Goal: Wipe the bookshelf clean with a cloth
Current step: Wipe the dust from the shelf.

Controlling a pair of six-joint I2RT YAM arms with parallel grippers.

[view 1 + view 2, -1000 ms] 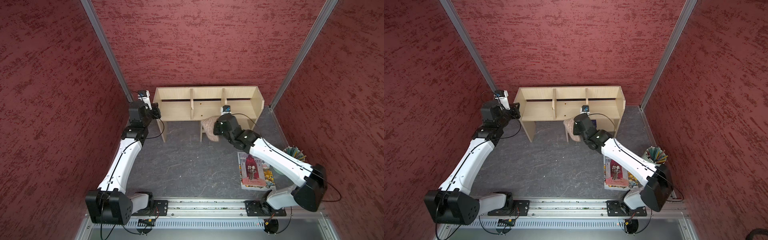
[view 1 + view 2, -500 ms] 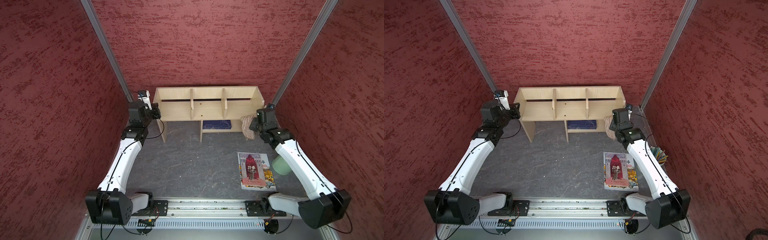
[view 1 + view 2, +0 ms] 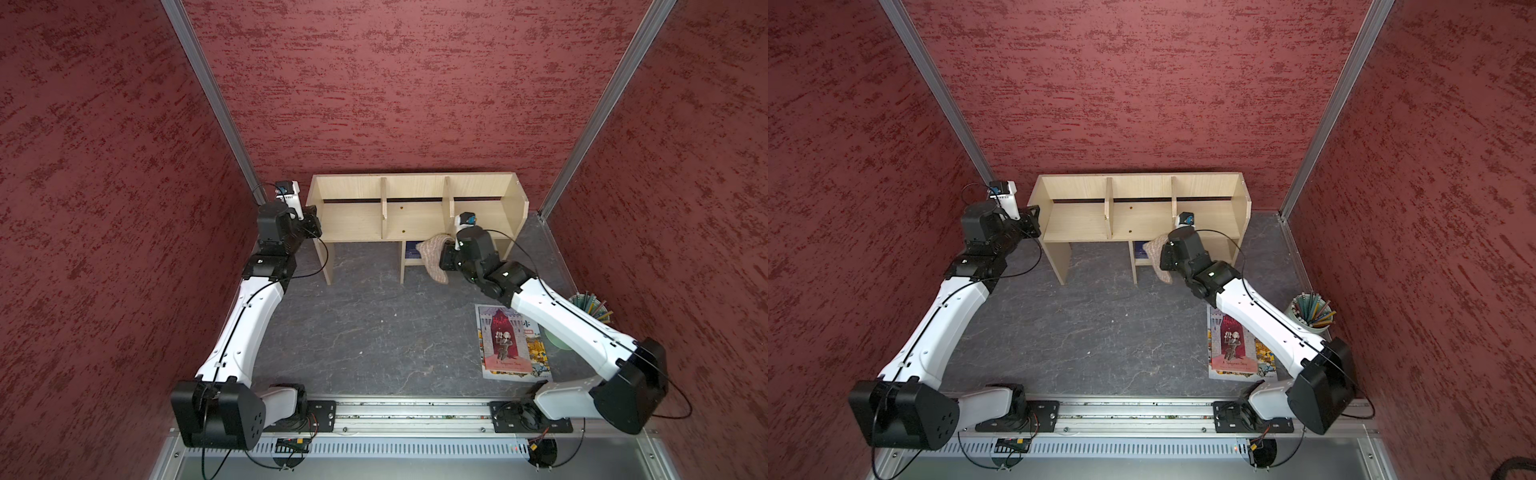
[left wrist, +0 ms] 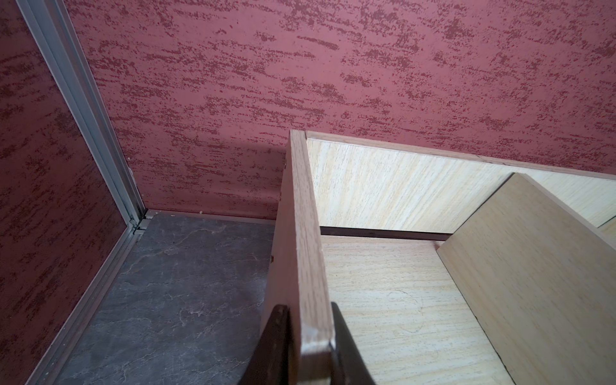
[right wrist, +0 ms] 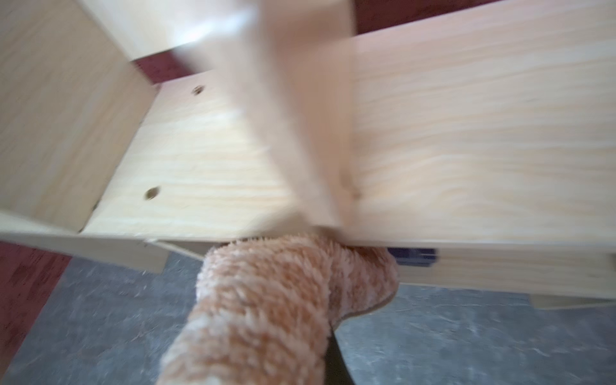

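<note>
Wiping seems in hand: the right gripper's (image 3: 444,261) jaws clench the cloth (image 3: 433,253), bunched against the bookshelf's (image 3: 411,216) front edge by its lower shelf, at the surface's (image 3: 374,324) far edge. The left gripper's (image 4: 308,336) jaws grasp the left side panel. Next, the cloth likely needs pressing and sweeping along a board. A cup (image 3: 1311,329) near the right edge holds pencils (image 3: 1312,307).

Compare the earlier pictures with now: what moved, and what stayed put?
The right pincer, shut on the cloth, swept out to the right end of the bookshelf, then swung back to the front edge by the right divider. Nothing was grasped or let go. The left pincer stays clamped on the left side panel; bookshelf, picture book and pencil cup have not moved.
</note>
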